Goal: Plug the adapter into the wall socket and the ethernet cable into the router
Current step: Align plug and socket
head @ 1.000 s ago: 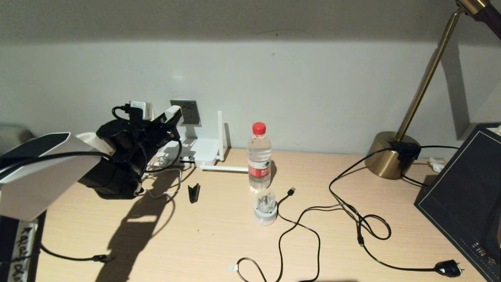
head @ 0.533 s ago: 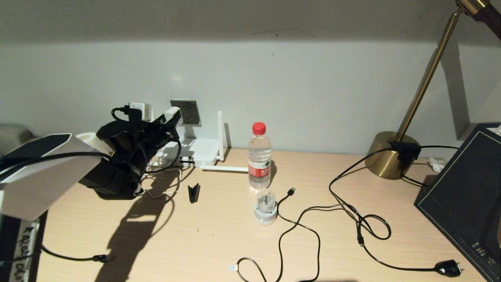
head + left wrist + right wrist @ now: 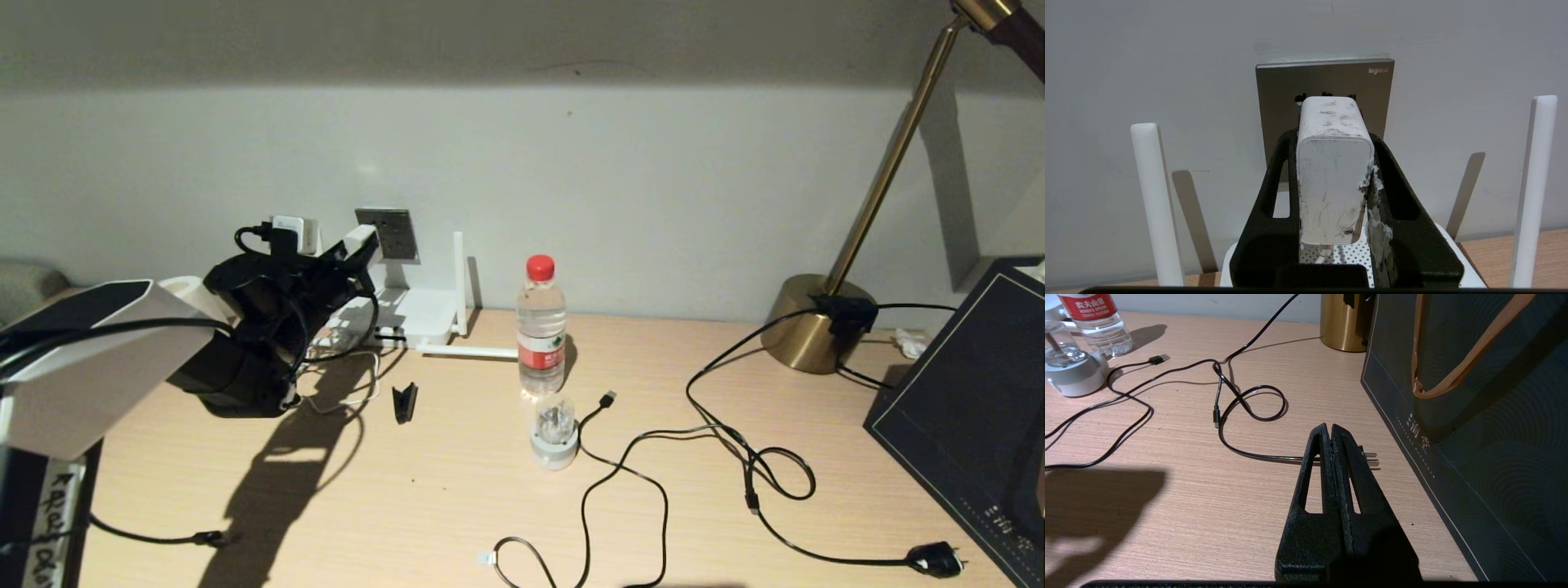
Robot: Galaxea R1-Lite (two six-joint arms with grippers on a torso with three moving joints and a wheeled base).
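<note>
The left gripper [image 3: 1333,171] clenches the small white rectangular adapter [image 3: 1332,179] between its black fingers [image 3: 1274,192], its far end at the square grey metallic wall socket [image 3: 1278,106], above the flat white router [image 3: 416,317] between two upright antennas. The right gripper [image 3: 1331,435] hovers pressed closed over open wooden bench [image 3: 1208,506], beside a dark bag's edge [image 3: 1474,428].

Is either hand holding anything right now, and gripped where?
The left hand clamps the adapter by its two long sides, facing the wall socket. The right hand is shut, empty.
</note>
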